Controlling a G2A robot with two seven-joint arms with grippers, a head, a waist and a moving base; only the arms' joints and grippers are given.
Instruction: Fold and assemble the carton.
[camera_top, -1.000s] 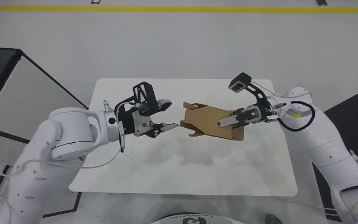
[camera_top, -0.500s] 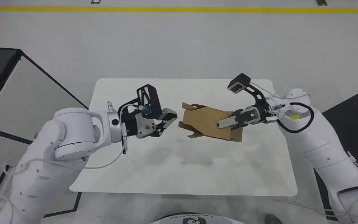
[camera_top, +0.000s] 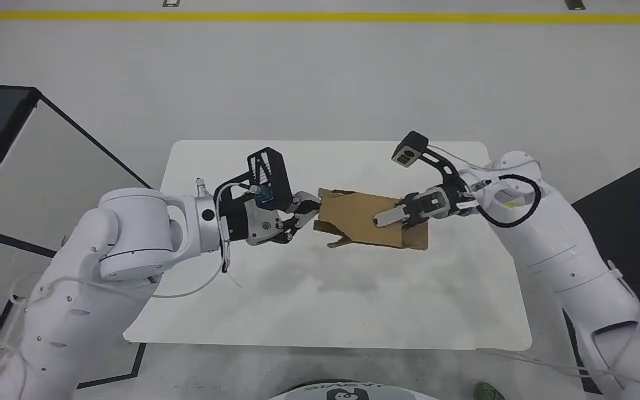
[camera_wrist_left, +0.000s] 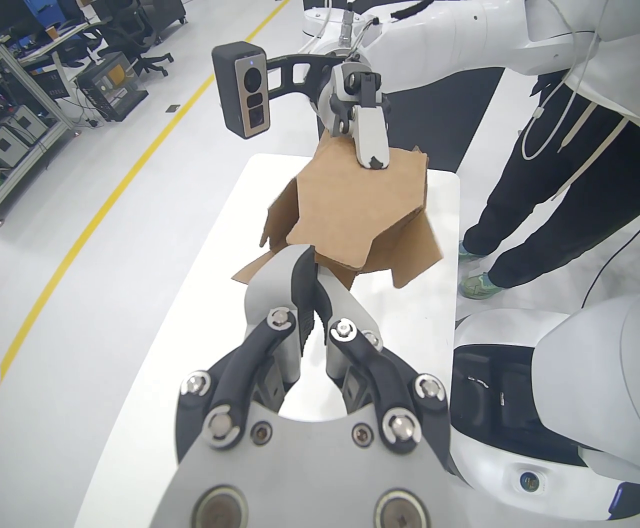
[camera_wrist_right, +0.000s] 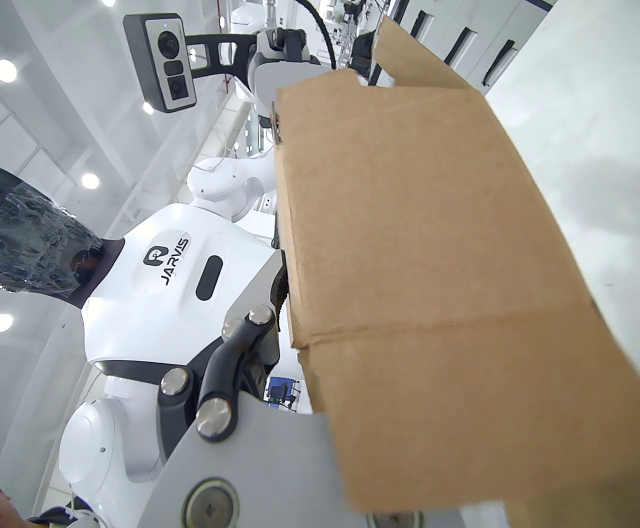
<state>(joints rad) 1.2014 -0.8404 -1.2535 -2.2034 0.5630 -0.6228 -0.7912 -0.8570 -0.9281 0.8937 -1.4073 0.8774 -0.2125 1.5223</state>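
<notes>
Nearest, left claw (camera_wrist_left: 307, 272) shut on nothing at open end of carton (camera_wrist_left: 350, 210), likely readying to fold flap. Brown carton, half-formed with flaps splayed, hangs above white counter (camera_wrist_left: 200, 320), between both arms. At far end, right claw (camera_wrist_left: 372, 161) grips carton panel, one finger flat on top, seemingly steadying body. Carton faces plain; no label or writing readable on them.
</notes>
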